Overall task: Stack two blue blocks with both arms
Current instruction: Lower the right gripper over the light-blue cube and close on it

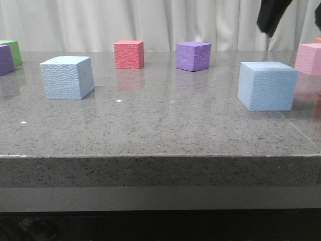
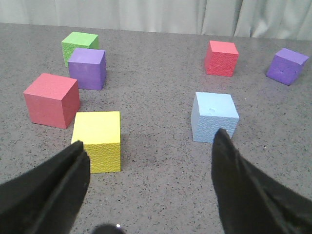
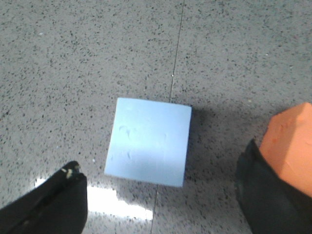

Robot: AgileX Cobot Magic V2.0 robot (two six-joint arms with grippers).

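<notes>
Nearest in the front view: the table front edge, bare stone. 2 blue blocks sit well apart, the left blue block toward the left edge, the right blue block near the right edge. Behind them stand a red cube and a purple cube. Right arm hangs high over the right side; grip state cannot be told here.

Left wrist view: left gripper spread wide, empty, above the table short of the left blue block. Yellow cube lies just beside 1 finger.

Right wrist view: right gripper wide, empty, hovering over the right blue block; orange cube crowds 1 finger.

Handling judgement: pebbled foam, likely light, slightly soft, grippy. Take opposite flat side faces, mid-height, squeeze gently.

Containers: none in view.
</notes>
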